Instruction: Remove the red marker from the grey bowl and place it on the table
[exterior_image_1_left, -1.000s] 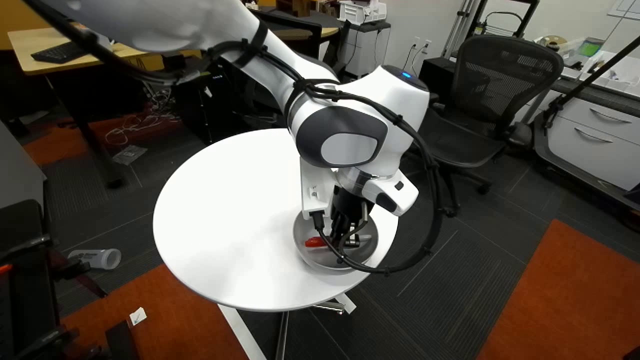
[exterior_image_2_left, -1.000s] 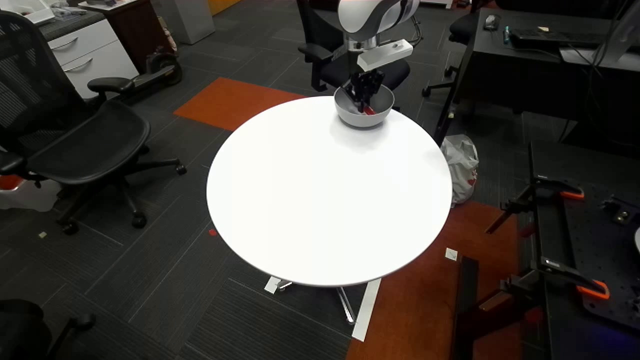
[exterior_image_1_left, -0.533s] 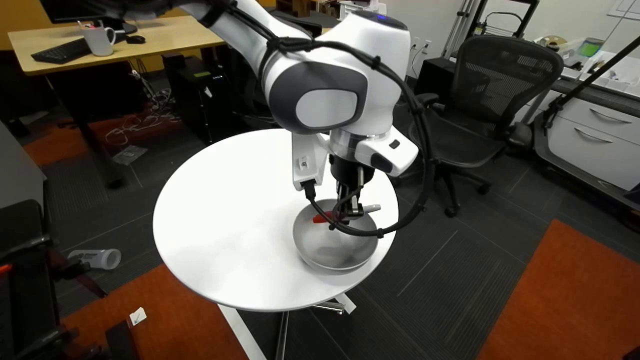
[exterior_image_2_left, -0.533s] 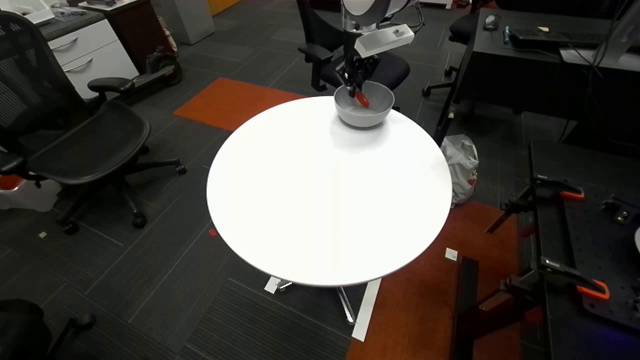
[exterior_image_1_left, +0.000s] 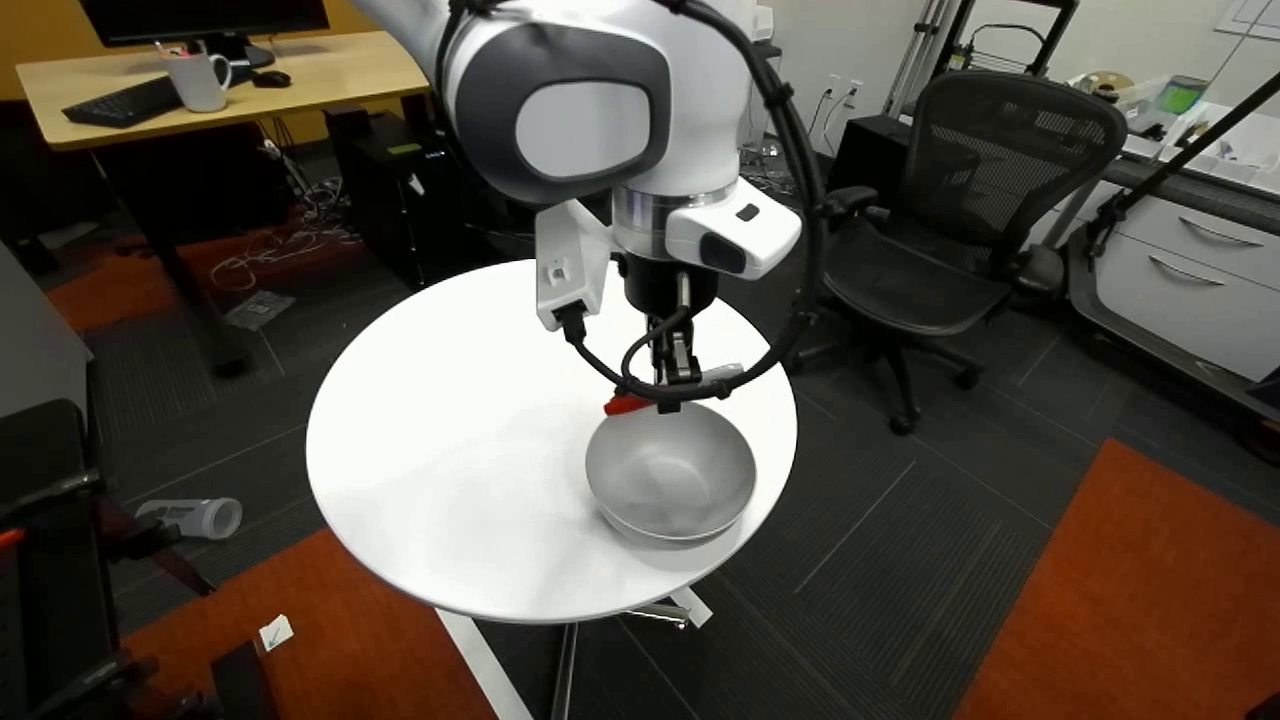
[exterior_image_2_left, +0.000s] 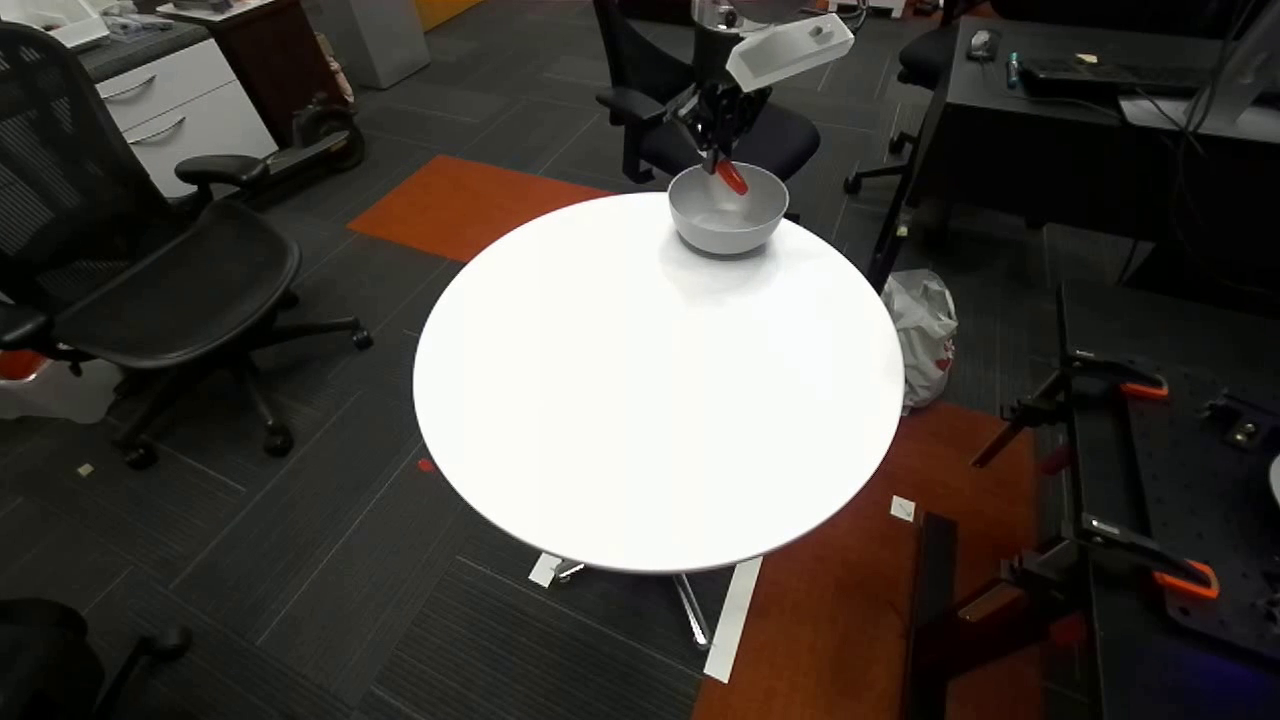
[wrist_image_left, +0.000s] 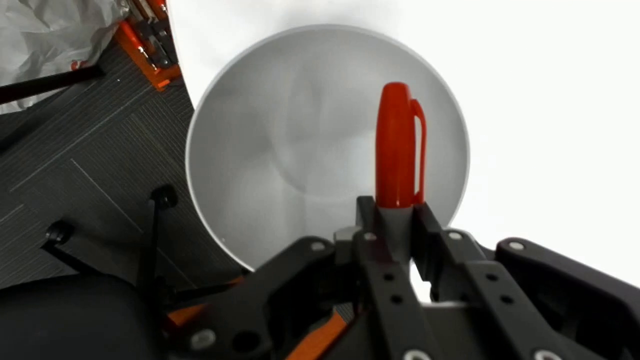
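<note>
The red marker (wrist_image_left: 395, 145), with a red cap and a pale grey barrel, is held between the fingertips of my gripper (wrist_image_left: 395, 215). My gripper is shut on the pale barrel near the cap. In both exterior views the gripper (exterior_image_1_left: 670, 395) (exterior_image_2_left: 712, 160) holds the marker (exterior_image_1_left: 628, 404) (exterior_image_2_left: 733, 178) raised above the bowl, slightly tilted. The grey bowl (exterior_image_1_left: 670, 490) stands upright on the white round table (exterior_image_1_left: 440, 450), near its edge, and is empty. The bowl also shows in the wrist view (wrist_image_left: 240, 150).
A black mesh chair (exterior_image_1_left: 1010, 170) stands beside the table, and another dark chair (exterior_image_2_left: 780, 130) is behind the bowl. A wooden desk (exterior_image_1_left: 340, 70) is at the back. A plastic bag (exterior_image_2_left: 920, 340) and a black bench with orange-tipped clamps (exterior_image_2_left: 1140, 385) are beside the table.
The gripper has risen from inside the bowl with the marker in it, lifting the marker out above the rim. The bowl has not moved.
</note>
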